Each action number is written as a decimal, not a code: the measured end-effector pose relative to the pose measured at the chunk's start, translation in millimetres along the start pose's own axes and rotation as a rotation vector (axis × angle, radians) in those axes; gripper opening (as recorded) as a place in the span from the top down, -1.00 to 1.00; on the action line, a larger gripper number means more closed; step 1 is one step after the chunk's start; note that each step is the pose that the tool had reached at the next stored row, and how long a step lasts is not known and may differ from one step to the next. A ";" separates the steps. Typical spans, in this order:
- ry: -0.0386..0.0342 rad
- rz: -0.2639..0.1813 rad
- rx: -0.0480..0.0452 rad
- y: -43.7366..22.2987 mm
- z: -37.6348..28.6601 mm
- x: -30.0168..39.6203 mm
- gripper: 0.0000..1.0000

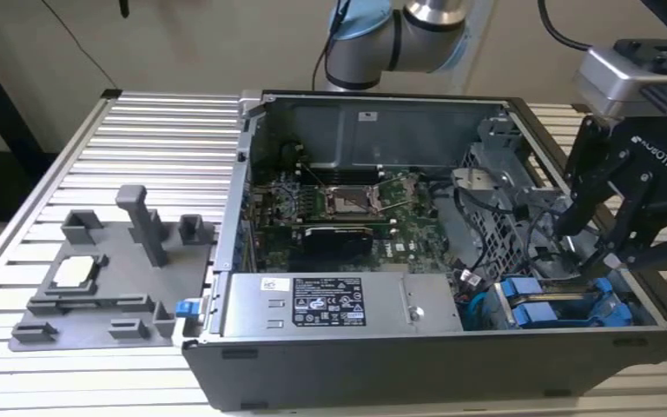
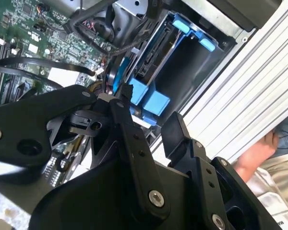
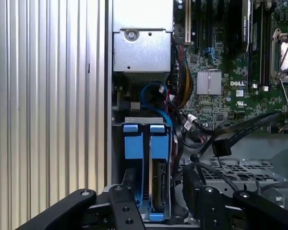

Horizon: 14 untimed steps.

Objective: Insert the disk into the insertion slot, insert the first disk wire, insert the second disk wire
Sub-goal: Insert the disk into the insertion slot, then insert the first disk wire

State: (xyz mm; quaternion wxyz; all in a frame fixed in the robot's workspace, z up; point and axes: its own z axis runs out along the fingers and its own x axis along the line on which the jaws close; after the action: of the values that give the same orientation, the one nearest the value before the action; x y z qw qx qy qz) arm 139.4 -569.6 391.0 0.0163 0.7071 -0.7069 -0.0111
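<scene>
On the ribbed tabletop [image 1: 136,130] the open computer case [image 1: 368,369] holds a silver power-supply box [image 1: 333,304] and the insertion slot [image 3: 117,153], where the disk [image 3: 159,177] sits beside another blue carrier [image 3: 133,143], under the gripper [image 3: 158,203] with fingers spread and empty, black cables [image 3: 240,132] crowding close.

exterior: high, wide, whole case [image 1: 426,373] | both wrist views: close on insertion slot [image 3: 143,120]

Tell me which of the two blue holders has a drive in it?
The holder nearer the green circuit board: the disk shows grey inside it. The other holder, by the case wall, shows only blue plastic.
</scene>
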 end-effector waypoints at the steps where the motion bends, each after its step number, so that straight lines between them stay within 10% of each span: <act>1: 0.0000 -0.001 0.0000 -2.2 -0.1 0.0 -0.05; 14: 0.0002 -0.006 0.0001 -25.9 -0.9 -0.4 -0.05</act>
State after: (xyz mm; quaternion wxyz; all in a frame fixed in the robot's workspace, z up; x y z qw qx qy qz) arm 165.4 -569.1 390.9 0.0163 0.7090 -0.7049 -0.0111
